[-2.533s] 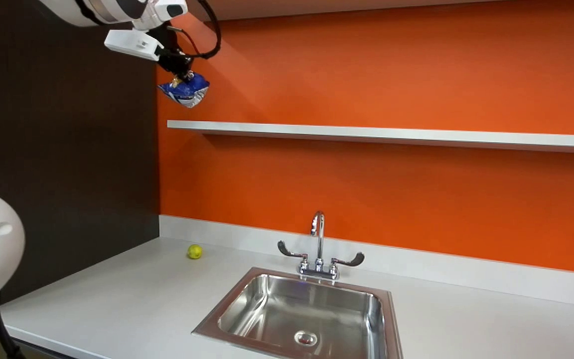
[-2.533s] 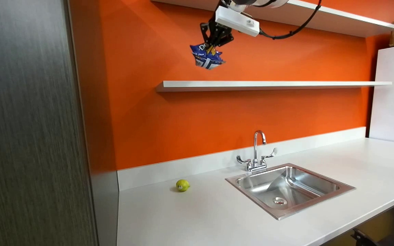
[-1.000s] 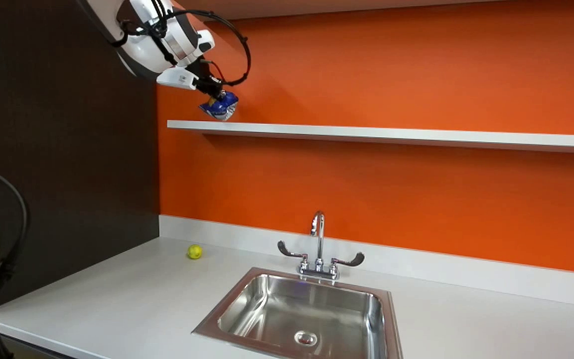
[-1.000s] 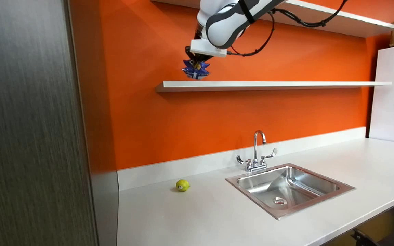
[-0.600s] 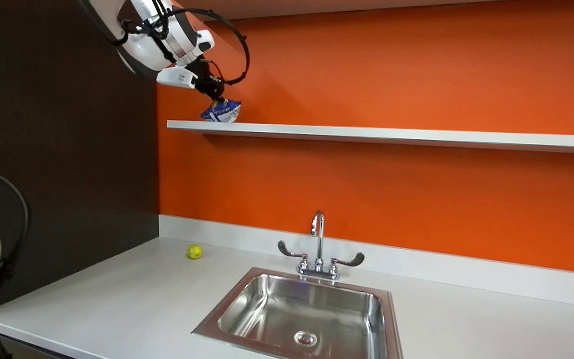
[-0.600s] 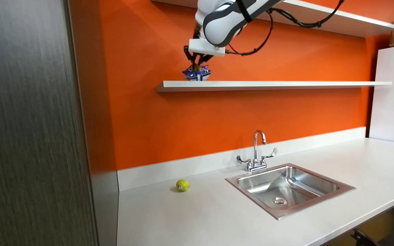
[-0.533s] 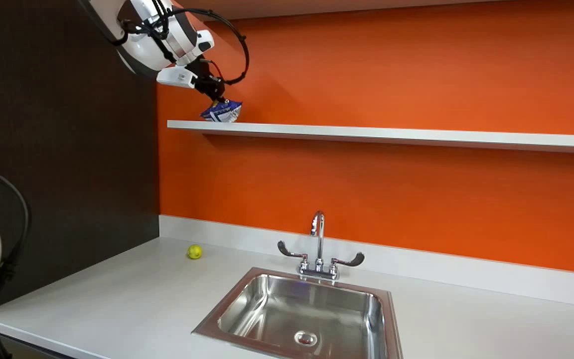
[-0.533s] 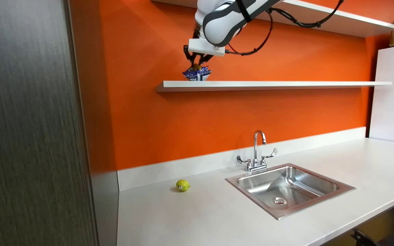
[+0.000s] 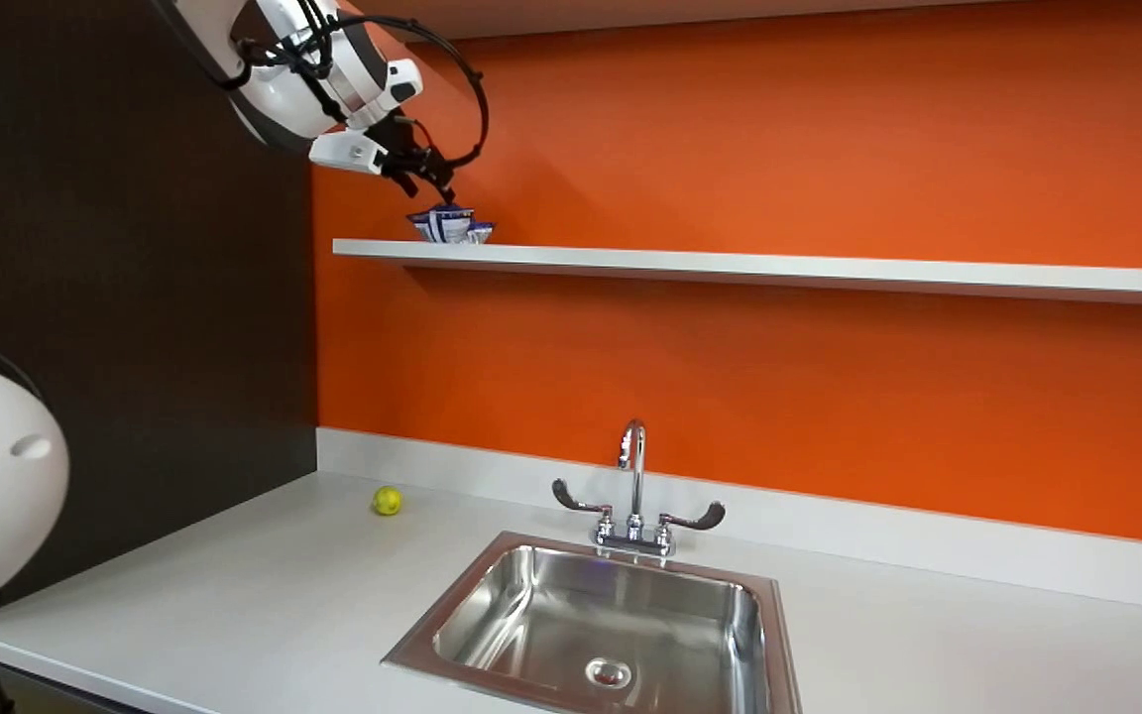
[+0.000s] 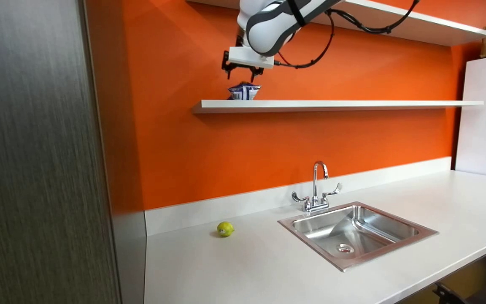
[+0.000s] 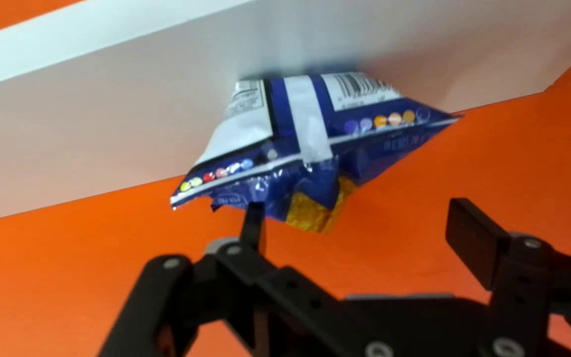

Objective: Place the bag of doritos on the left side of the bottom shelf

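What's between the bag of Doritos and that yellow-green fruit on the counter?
The lower shelf, in both exterior views: the bag rests on it, the fruit lies below.

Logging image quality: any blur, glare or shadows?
Wrist view: small print on the blue foil chip bag blurs; in both exterior views, the rectangular metal sink catches glare; in an exterior view, the round yellow-green fruit casts a faint shadow.

The bag (image 10: 244,91) blocks below the claw (image 10: 240,79); rightward, the shelf (image 10: 352,103) seems open.

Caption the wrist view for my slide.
Black fingers spread apart, a glossy blue chip bag on the flat white shelf.
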### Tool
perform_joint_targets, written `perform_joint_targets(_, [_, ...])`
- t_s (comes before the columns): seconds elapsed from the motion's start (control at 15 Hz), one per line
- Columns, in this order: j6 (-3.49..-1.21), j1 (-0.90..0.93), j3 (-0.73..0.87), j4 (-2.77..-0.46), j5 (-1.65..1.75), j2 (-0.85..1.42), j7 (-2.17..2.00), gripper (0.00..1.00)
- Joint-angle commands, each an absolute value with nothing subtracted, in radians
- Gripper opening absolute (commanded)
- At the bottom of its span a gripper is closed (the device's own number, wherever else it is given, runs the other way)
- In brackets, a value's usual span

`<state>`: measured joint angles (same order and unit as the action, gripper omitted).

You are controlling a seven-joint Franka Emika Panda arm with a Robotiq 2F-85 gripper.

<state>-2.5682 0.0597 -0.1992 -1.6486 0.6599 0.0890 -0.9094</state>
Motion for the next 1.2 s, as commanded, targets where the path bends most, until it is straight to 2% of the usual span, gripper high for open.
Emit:
perform_joint_targets(0.0, [-2.528, 0.085, -0.188, -1.606, 0.664, 0.111, -0.977, 1.00])
perform_joint_targets(0.07, [-2.526, 0.127, -0.145, -1.604, 0.653, 0.112, -0.987, 1.00])
perform_joint_targets(0.33, [-2.532, 0.104, -0.168, -1.602, 0.705, 0.116, -1.088, 1.00])
perform_joint_targets(0.4, [-2.525, 0.118, -0.130, -1.671, 0.647, 0.019, -1.051, 1.00])
perform_joint_targets(0.73, [-2.529, 0.084, -0.136, -1.699, 0.662, -0.066, -1.060, 1.00])
perform_joint_targets(1.13, [-2.497, 0.061, -0.086, -1.820, 0.458, -0.178, -0.830, 1.00])
